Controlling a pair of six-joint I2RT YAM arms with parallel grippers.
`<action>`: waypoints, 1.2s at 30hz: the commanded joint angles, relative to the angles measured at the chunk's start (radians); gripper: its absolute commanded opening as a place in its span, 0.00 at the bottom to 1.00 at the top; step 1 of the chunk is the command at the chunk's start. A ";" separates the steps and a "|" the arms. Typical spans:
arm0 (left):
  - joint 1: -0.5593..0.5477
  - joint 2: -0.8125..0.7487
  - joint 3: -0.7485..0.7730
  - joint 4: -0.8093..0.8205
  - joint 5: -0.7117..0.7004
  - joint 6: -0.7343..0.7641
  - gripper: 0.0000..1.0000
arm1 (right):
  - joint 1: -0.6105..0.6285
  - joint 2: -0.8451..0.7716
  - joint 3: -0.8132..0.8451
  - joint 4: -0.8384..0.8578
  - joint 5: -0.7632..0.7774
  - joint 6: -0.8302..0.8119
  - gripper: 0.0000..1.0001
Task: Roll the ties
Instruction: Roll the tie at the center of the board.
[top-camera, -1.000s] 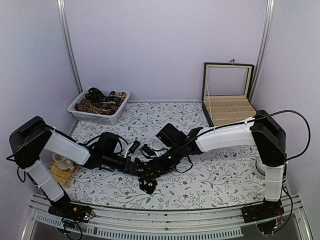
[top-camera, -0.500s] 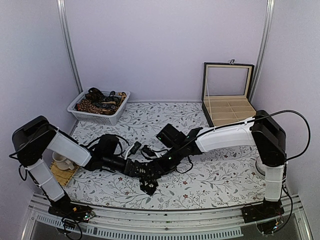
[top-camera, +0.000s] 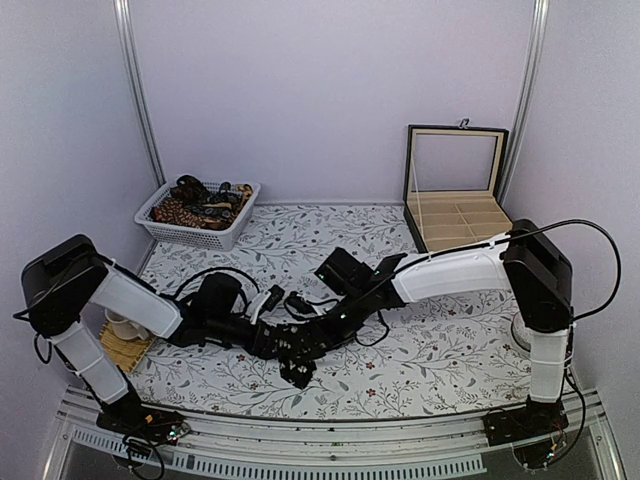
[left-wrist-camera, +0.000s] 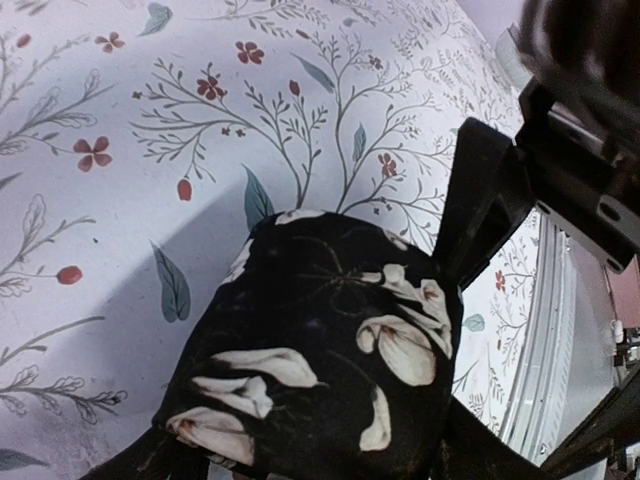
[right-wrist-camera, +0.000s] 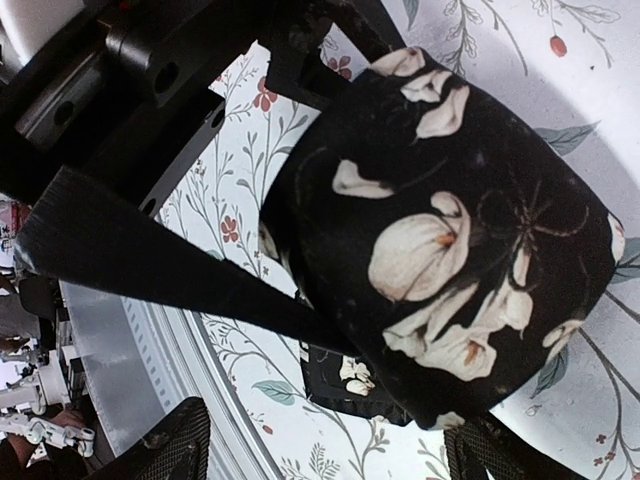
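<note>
Centrally, both arms (top-camera: 450, 275) outstretched, left tool (left-wrist-camera: 300, 455) and right tool (right-wrist-camera: 330, 445) wide-jawed around the tie (left-wrist-camera: 320, 350), grip unclear.

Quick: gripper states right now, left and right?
Left gripper: jaws either side of the rolled tie; whether it grips cannot be told.
Right gripper: open, jaws straddling the tie, one clear of it.

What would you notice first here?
The left gripper and right gripper meeting near the front of the table, crowding a black tie with pale flowers. Next, the basket of ties at the far left and the open box at the far right.
</note>
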 joint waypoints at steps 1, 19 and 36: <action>-0.011 0.009 -0.053 -0.142 -0.138 0.029 0.71 | -0.023 -0.188 -0.018 -0.035 -0.036 -0.050 0.81; -0.210 -0.063 -0.077 -0.161 -0.595 0.076 0.66 | -0.087 -0.220 -0.088 0.145 0.063 -0.029 0.77; -0.264 -0.103 -0.145 -0.050 -0.653 0.060 0.66 | -0.085 0.060 0.001 0.295 0.035 0.104 0.65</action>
